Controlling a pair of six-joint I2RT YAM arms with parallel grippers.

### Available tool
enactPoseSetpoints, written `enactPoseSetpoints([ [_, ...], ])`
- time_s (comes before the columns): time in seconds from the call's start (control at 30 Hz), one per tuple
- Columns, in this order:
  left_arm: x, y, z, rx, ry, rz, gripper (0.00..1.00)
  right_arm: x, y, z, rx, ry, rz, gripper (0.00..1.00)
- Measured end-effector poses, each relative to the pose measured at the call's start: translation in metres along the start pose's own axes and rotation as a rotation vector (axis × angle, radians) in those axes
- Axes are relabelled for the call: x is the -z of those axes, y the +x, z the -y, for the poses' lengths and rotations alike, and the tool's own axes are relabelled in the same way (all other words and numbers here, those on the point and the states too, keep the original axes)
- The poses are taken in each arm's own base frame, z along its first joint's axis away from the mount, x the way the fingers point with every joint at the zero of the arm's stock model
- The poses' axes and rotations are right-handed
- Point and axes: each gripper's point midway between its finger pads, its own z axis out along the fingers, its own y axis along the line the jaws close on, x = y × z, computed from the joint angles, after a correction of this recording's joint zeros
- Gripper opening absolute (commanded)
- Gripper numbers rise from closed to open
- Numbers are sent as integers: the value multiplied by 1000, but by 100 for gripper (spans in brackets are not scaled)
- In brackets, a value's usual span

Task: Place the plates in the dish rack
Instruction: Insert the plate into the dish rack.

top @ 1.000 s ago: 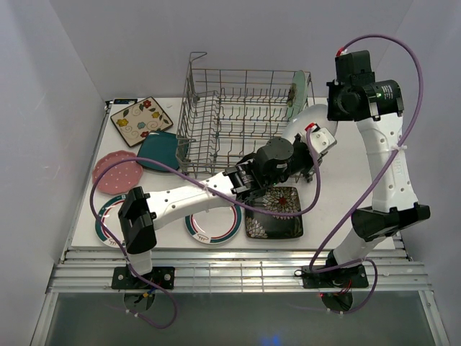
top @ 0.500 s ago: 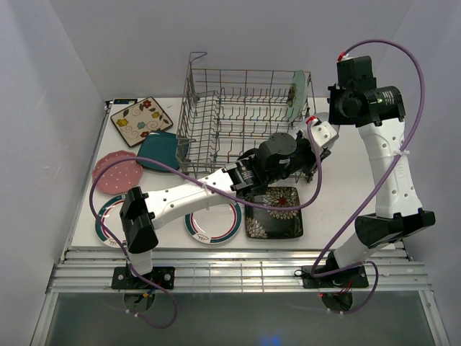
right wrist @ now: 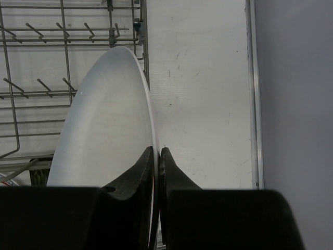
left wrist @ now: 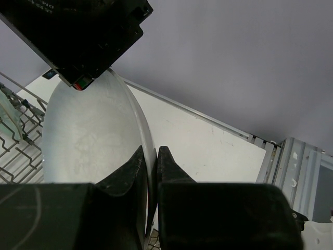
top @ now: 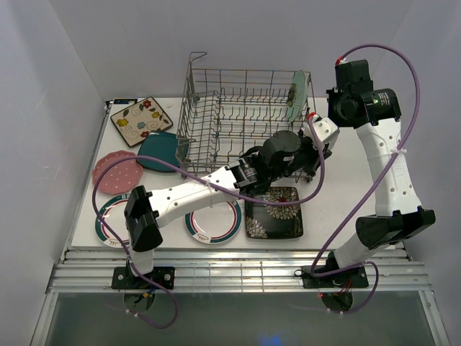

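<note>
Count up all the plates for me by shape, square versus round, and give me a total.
Square plates: 3 (cream floral, teal, black floral)
Round plates: 5 (pink dotted, two green-rimmed white, plain white, mint)
Total: 8

My white table [top: 346, 173] sits boxed by plain pale walls [top: 50, 86] on three sides; ribbed metal rails [top: 238, 274] line its near edge.
</note>
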Motion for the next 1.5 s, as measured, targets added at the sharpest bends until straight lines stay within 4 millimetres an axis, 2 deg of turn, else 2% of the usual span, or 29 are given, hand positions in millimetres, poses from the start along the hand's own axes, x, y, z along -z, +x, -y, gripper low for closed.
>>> enactPoseSetpoints([
  [0.43, -6, 9, -14, -12, -33, -23, 0, -19, -3, -8, -4, -23, 6, 9],
  [0.53, -6, 11, -19, -17, -39, -32, 0, -24, -4, -10, -16, -24, 7, 15],
  [0.57, -6, 11, -20, -17, -39, -33, 0, -25, -5, -11, -25, -24, 10, 22],
  [0.6, -6, 11, -20, -17, -39, -30, 0, -25, -7, -11, -40, -22, 18, 25],
  [0.67, -6, 6, -16, -11, -15, -14, 0, -30, -23, -13, -70, -24, 80, 30],
  [0.73, -5, 0, -4, -10, 34, 1, 0, -37, -42, -16, -107, -31, 144, 34],
  [0.83, -4, -5, 13, 12, 108, 20, 0, -40, -55, -19, -133, -40, 191, 35],
  [0.9, -3, -6, 17, 15, 126, 23, 0, -39, -61, -20, -146, -45, 213, 35],
  [1.3, -4, -8, 4, 50, 134, 26, 0, -38, -72, -21, -162, -60, 248, 35],
  [1.37, -4, -8, 3, 50, 133, 27, 0, -38, -75, -23, -162, -71, 253, 38],
  [1.5, -4, -9, 0, 64, 127, 27, 0, -39, -79, -27, -161, -91, 255, 52],
])
